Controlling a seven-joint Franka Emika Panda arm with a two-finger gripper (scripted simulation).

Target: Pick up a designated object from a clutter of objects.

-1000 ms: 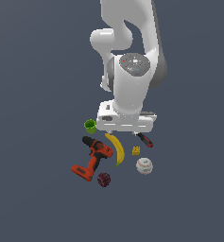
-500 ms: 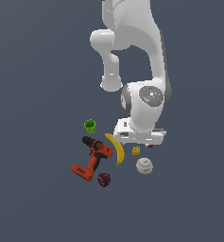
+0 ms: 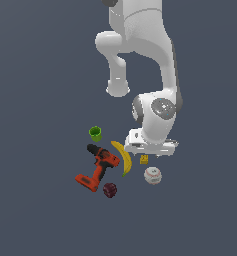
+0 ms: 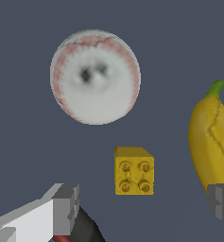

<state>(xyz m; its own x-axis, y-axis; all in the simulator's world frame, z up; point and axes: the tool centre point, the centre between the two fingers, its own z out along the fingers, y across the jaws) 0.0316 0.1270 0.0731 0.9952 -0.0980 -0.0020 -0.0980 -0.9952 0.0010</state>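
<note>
The designated object, a tiny yellow brick (image 4: 133,171) with four studs, lies between the white baseball (image 4: 95,77) and the banana (image 4: 210,142). In the exterior view the brick (image 3: 144,159) shows just below the arm's hand. My gripper (image 4: 144,208) hovers above the brick, open, with one grey fingertip (image 4: 66,209) on one side and the other at the frame's edge, both apart from the brick. Nothing is held. The gripper (image 3: 149,151) sits low over the clutter of objects.
The banana (image 3: 122,156) lies beside the brick and the baseball (image 3: 153,175) sits just in front. An orange-red drill (image 3: 97,167), green cup (image 3: 95,133) and dark plum (image 3: 109,190) lie toward the exterior view's left. A screwdriver handle (image 4: 80,230) shows under one finger.
The arm has swung toward the exterior view's right and dropped lower, bringing the hand down close over the yellow brick. The objects have not moved.
</note>
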